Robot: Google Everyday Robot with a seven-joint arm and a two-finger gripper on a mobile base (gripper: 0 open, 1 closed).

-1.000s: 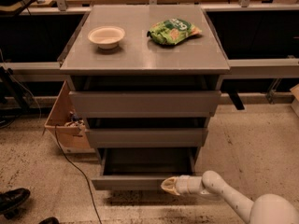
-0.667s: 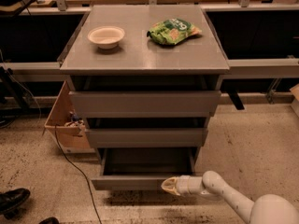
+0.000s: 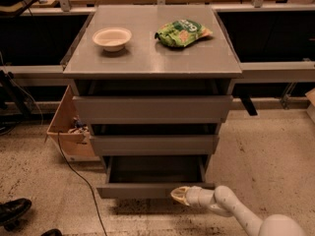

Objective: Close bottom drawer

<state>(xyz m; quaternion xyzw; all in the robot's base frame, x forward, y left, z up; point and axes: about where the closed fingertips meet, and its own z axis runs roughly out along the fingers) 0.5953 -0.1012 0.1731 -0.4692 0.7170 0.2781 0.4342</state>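
three grey drawers are counted in one cabinet (image 3: 152, 63): one top drawer (image 3: 152, 108), one middle drawer (image 3: 153, 144) and one bottom drawer (image 3: 142, 191). on the cabinet top, one white bowl (image 3: 112, 37) is counted at 10 o'clock and one green snack bag (image 3: 182, 32) at 2 o'clock. one gripper (image 3: 176, 194) is counted at 5 o'clock, just at the bottom drawer's front. one cardboard box (image 3: 66, 127) is counted at 9 o'clock.

Smooth matt bottom drawer (image 3: 138, 191), glossy plastic gripper (image 3: 177, 194) at its front

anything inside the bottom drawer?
The bottom drawer shows a bare grey floor; its rear is hidden under the middle drawer. The gripper sits at its front panel.
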